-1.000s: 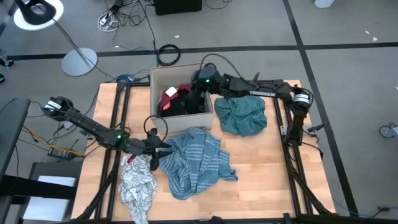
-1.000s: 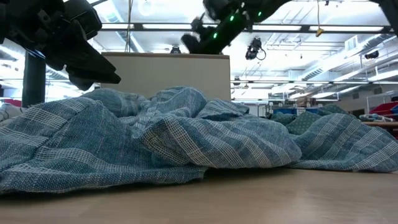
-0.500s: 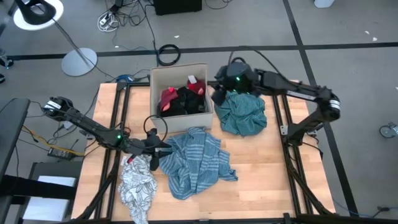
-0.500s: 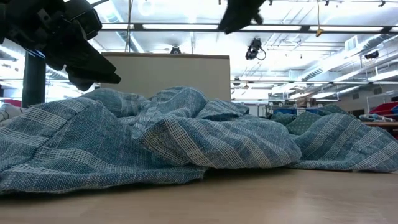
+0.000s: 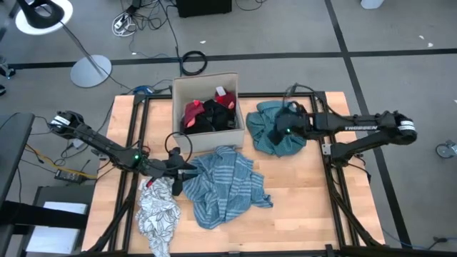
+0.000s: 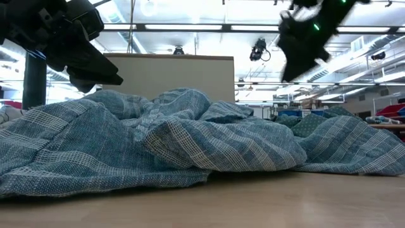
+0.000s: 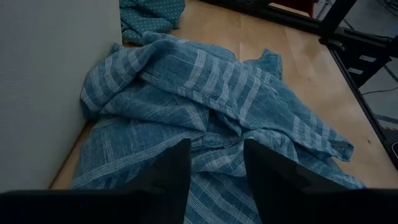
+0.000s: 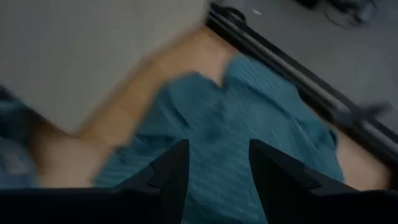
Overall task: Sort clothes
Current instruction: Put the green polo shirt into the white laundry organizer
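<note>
Teal cloth [image 5: 277,129] bunched just right of the cardboard box [image 5: 206,103] looks soft, light and limp, best pinched at a raised fold, probably by the right end effector [image 5: 280,130] hovering above, fingers apart, empty.

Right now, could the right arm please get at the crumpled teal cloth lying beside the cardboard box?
Probably yes: the right gripper, fingers open, hangs right over the teal cloth, and nothing lies on top of it.

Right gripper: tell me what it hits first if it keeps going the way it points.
Most likely the teal garment. The right gripper, open and empty, faces that cloth beside the cardboard box. How far above it hangs is unclear.
</note>
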Tool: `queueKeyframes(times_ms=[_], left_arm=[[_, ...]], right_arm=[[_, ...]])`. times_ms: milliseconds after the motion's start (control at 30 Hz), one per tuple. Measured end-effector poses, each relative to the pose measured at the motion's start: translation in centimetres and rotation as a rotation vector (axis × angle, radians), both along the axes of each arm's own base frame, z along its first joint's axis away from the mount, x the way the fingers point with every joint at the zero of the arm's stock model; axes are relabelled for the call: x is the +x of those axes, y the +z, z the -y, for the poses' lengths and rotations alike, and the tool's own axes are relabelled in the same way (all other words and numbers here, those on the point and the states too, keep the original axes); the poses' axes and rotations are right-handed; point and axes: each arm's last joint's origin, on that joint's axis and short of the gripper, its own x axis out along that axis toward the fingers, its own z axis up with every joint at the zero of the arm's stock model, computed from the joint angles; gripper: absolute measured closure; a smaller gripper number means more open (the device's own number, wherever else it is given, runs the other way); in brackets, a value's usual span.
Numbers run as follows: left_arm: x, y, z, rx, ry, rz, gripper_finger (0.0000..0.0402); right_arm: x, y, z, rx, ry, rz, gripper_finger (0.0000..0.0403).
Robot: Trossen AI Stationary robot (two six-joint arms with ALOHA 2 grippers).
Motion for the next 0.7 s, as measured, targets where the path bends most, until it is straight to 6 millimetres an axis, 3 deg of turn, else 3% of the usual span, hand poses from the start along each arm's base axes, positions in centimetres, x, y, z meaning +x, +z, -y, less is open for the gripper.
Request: queueKeyframes(times_ms=[267, 567, 700], left_arm=[[0.0, 0.0, 0.0, 0.004, 0.012, 0.005, 0.0249], [0.0, 0.0, 0.0, 0.005, 0.015, 0.007, 0.0249], [0.0, 0.1, 0.0, 0.004, 0.015, 0.009, 0.0249]], right_arm=[[-3.0, -6.5, 1.0, 0.048, -0.24, -0.001, 0.0218], [-3.2, -12.5, 2.0, 0.063, -0.151, 0.08, 0.0128], [-3.4, -14.9, 2.1, 0.11, -0.169, 0.093, 0.0126]])
